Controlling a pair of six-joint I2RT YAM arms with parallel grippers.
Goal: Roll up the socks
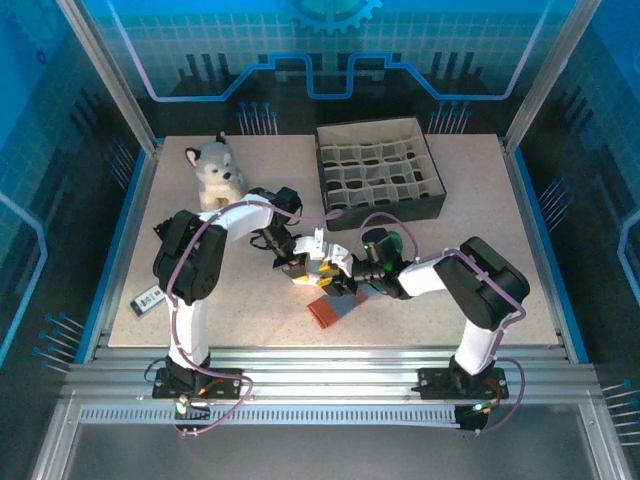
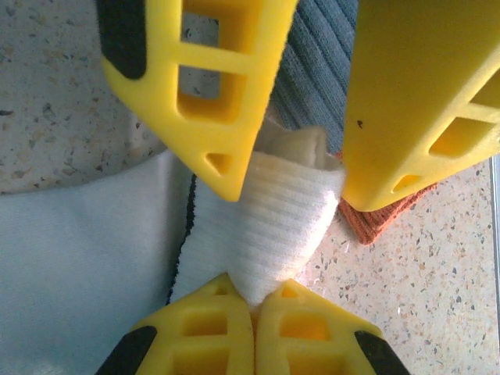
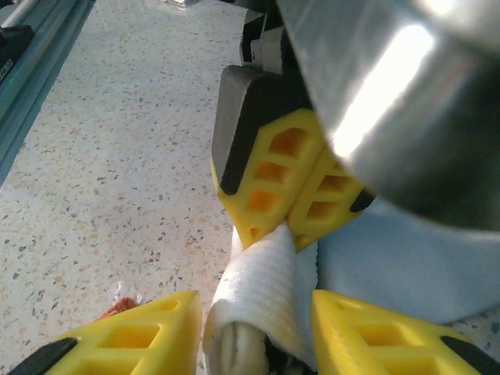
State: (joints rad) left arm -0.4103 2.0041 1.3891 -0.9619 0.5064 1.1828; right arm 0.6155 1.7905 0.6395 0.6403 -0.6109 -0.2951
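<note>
Centre of the table, top view: the white sock is lying partly rolled against the grey-blue sock, so rolling is judged under way. The left gripper, at the lower frame of its wrist view, is pinching the white fold, fingers together. The right gripper is straddling the roll, fingers apart, and probably needs closing before turning onward.

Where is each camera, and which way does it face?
Top external: above and behind, looking down on the table; left arm and right arm show.
Left wrist: looks down past the left gripper, shut on the white sock.
Right wrist: looks along the right gripper, fingers flanking that sock.
Shared: both wrist views show the sock and the opposite gripper.
</note>
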